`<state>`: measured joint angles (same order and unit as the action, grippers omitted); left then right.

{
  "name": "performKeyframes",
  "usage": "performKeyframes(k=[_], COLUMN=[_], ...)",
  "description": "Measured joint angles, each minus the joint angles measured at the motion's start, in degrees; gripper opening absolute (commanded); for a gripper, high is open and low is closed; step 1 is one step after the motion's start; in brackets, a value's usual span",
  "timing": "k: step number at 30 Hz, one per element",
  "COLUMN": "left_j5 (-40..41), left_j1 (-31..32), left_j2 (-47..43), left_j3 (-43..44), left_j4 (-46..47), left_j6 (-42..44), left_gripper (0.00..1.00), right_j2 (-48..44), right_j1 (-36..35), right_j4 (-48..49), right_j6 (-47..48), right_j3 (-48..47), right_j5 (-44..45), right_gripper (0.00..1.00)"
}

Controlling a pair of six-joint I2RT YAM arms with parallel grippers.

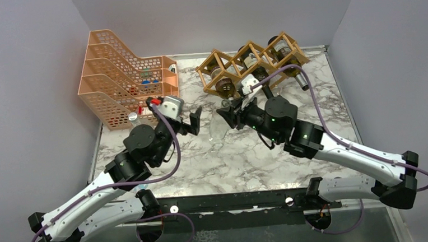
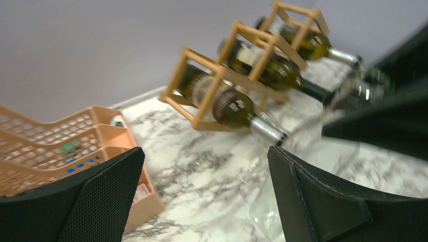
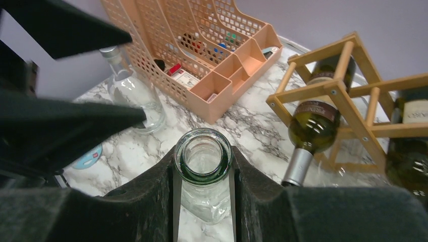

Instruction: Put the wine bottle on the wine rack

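The wine bottle (image 3: 203,160) is clear glass with an open mouth, seen from above in the right wrist view. My right gripper (image 3: 203,169) is shut on its neck and holds it upright over the marble table, in front of the left end of the wine rack (image 3: 348,96). I cannot tell if its base touches the table. The light wooden rack (image 1: 250,62) stands at the back and holds three dark green bottles. My left gripper (image 2: 206,151) is open and empty, facing the rack (image 2: 237,65). In the top view it (image 1: 192,122) hovers just left of the right gripper (image 1: 229,110).
An orange mesh file tray (image 1: 119,76) with small items stands at the back left. A second clear bottle with a silver cap (image 3: 132,91) stands in front of it. A light blue round object (image 3: 88,156) lies on the table. Grey walls enclose the table.
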<state>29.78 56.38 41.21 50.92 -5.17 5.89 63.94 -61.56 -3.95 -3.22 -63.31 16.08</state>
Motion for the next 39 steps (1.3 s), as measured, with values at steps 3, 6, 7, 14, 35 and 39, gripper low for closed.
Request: performKeyframes(k=[3,6,7,14,35,39], left_j5=[-9.16,-18.93,-22.05,-36.98,-48.83,-49.96], left_j1=[0.00,0.00,0.00,0.00,0.00,0.00], left_j2=[-0.24,-0.37,-0.35,4.44,19.23,20.00], left_j3=[-5.40,-9.97,-11.30,-16.92,-19.98,-19.98], left_j4=[0.87,2.67,3.56,11.89,28.96,29.29], left_j6=[-0.20,-0.22,-0.22,-1.53,-2.10,-1.99], left_gripper=[0.99,0.99,0.99,0.99,0.74,0.23], right_j2=[-3.78,-7.08,-8.20,-12.28,-15.76,-15.76], right_j1=[0.00,0.00,0.00,0.00,0.00,0.02], right_j4=[-3.89,-7.69,-9.07,-15.04,-18.67,-18.56], right_j6=[-0.76,-1.77,-2.19,-3.82,-4.50,-4.46], right_j3=[0.26,0.35,0.37,0.35,0.04,0.04], right_j5=[1.53,2.47,2.60,2.43,-7.04,-7.48], right_gripper=[0.03,0.03,0.03,0.03,0.02,0.07])
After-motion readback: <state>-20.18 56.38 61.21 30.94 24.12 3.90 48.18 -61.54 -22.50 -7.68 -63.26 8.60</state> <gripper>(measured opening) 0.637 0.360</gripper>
